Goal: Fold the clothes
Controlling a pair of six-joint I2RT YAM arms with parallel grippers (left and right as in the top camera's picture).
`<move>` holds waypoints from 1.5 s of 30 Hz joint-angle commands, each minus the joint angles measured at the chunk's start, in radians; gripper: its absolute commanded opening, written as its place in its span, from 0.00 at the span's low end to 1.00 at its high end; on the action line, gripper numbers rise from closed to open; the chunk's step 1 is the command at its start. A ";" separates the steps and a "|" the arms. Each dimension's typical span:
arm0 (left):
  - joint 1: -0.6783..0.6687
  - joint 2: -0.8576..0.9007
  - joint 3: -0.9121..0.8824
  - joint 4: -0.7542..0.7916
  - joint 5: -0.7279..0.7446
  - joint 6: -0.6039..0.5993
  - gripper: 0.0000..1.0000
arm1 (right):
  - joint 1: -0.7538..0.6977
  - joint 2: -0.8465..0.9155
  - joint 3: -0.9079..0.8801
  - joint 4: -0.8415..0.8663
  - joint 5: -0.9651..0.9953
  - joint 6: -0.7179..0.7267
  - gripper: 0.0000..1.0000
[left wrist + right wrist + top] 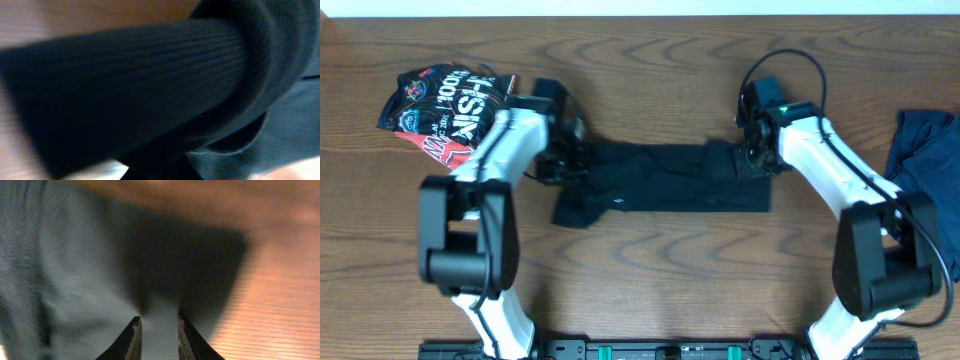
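- Dark garment (670,180) lies in the middle of the wooden table (650,280), gathered into a long, narrow band.
- Its long axis runs left to right across the overhead view, one end toward each arm. The left end is bunched and sags a little toward the near edge, while the right end is squarer and flatter.
- The left gripper (565,160) sits at the band's left end, down on the bunched cloth.
- The left wrist view is filled by a blurred, ribbed dark fold (140,85) curling over itself, with a strip of table above it. This gripper is clenched.
- The right gripper (752,155) sits at the right end, over the far corner of the band.
- In the right wrist view its two fingertips (131,337) stand slightly apart, with grey cloth (60,270) showing in the gap. I cannot tell whether they pinch that cloth or only hover over it.
- A printed black, red and white bag (445,110) lies crumpled at the far left, apart from the band.
- A blue garment (925,145) lies at the right edge.
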 commanded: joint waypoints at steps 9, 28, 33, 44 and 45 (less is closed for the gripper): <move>0.110 -0.159 0.167 -0.129 -0.089 0.012 0.06 | -0.137 -0.091 0.042 -0.010 -0.023 -0.021 0.27; -0.247 -0.145 0.288 -0.048 -0.082 -0.048 0.06 | 0.035 0.177 0.022 0.074 -0.101 -0.015 0.25; -0.299 -0.135 0.287 -0.018 -0.086 -0.050 0.06 | 0.069 0.187 0.022 0.089 -0.104 -0.007 0.25; -0.418 -0.054 0.287 0.004 -0.085 -0.051 0.06 | 0.089 0.187 0.022 0.093 -0.107 0.008 0.26; -0.426 -0.050 0.287 0.004 -0.085 -0.051 0.06 | 0.089 0.187 0.022 0.093 -0.107 0.008 0.26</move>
